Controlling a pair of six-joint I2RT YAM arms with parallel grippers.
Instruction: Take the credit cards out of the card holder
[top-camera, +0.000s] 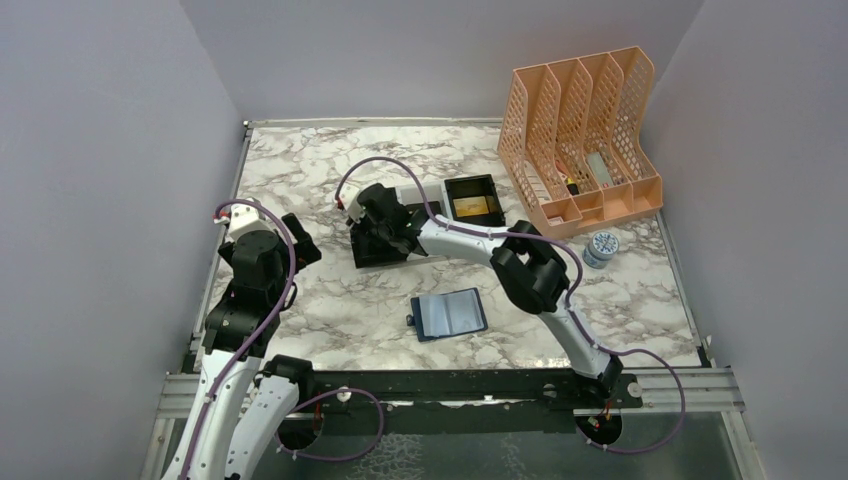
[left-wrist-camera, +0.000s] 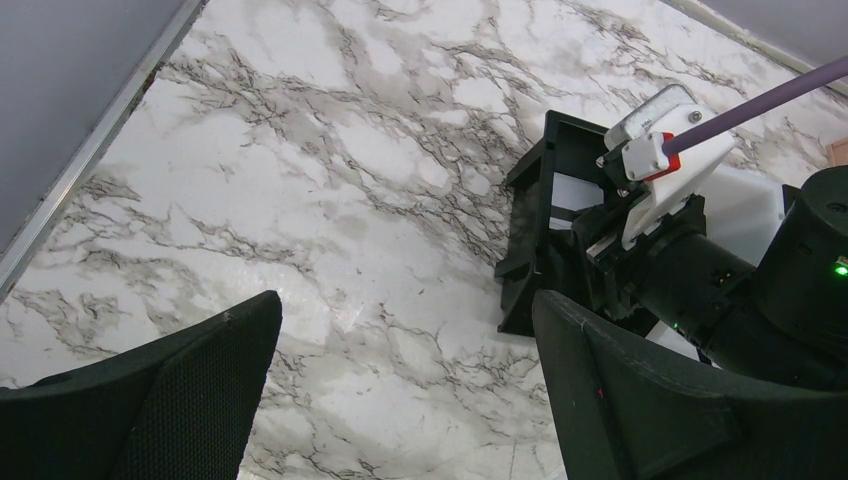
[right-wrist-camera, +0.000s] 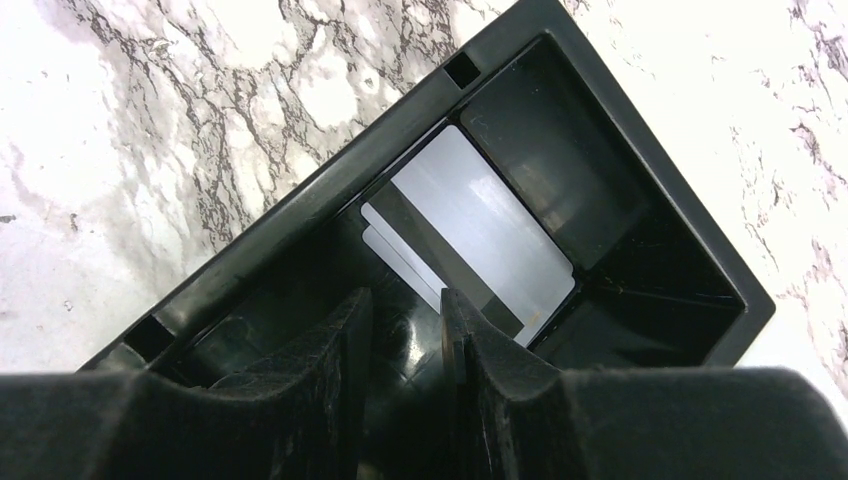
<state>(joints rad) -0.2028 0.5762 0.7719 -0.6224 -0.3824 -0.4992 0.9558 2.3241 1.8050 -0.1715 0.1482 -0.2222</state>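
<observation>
Right gripper (right-wrist-camera: 403, 302): the jaws stand at a narrow gap, and nothing is visible between the pads (right-wrist-camera: 335, 365). The fingers point down into the end compartment of the black-and-white tray (right-wrist-camera: 315, 200).

Directly beyond the fingertips, a silver-grey card (right-wrist-camera: 495, 225) with a dark stripe lies tilted against the compartment wall. Its near corner is just beside the right-hand finger; whether the two touch cannot be told. The pale edge of a second card (right-wrist-camera: 385, 250) shows beneath the first one.

In the top view, the compartment at the opposite end of the tray contains the gold-yellow card (top-camera: 473, 208). The right arm crosses the white middle section.

The card holder (top-camera: 448, 314) lies open and flat on the marble table (top-camera: 320, 170), pale pockets facing up, side tab pointing left. It is nearer the arm bases than the tray and well apart from it.

Left gripper (left-wrist-camera: 410, 395): the jaws stand fully wide and hold nothing. It hovers over bare marble, left of the tray.

A peach file rack (top-camera: 580, 130) stands at the far right corner. A small round blue-and-white container (top-camera: 601, 248) sits just in front of it.
</observation>
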